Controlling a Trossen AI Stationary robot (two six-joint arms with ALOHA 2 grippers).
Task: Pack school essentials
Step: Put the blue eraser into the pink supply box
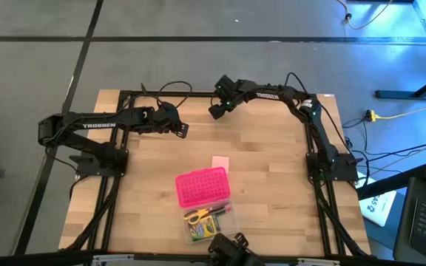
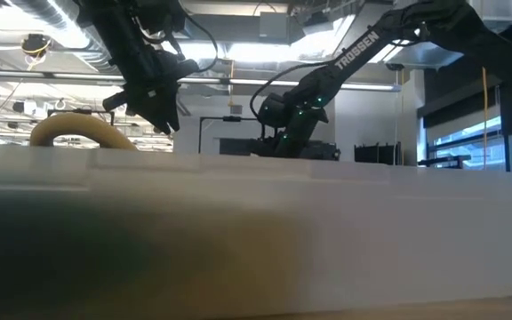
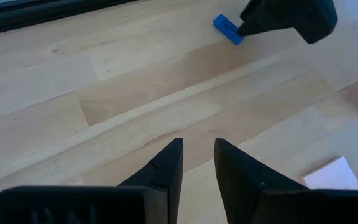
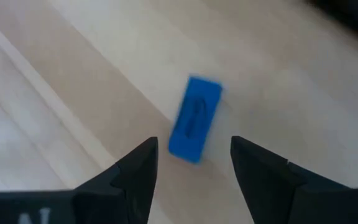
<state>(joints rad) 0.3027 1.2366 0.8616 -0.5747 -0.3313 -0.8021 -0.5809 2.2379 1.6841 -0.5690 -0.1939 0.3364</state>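
Right, wooden table (image 1: 272, 185) laid out below, both arms up at the far end. Near edge, centre: the pink box (image 1: 202, 187), and touching its near side the clear half with scissors (image 1: 197, 216) and a crayon box (image 1: 205, 225) inside. Just beyond the box lies the pink pad (image 1: 220, 162), flat on the wood. Left gripper (image 1: 183, 130) hangs just left of centre, fingers (image 3: 166, 168) parted a little, grasping nothing. Right gripper (image 1: 217, 111) is poised at far centre directly above the blue piece (image 4: 195, 126), fingers spread wide either side of it, not touching.
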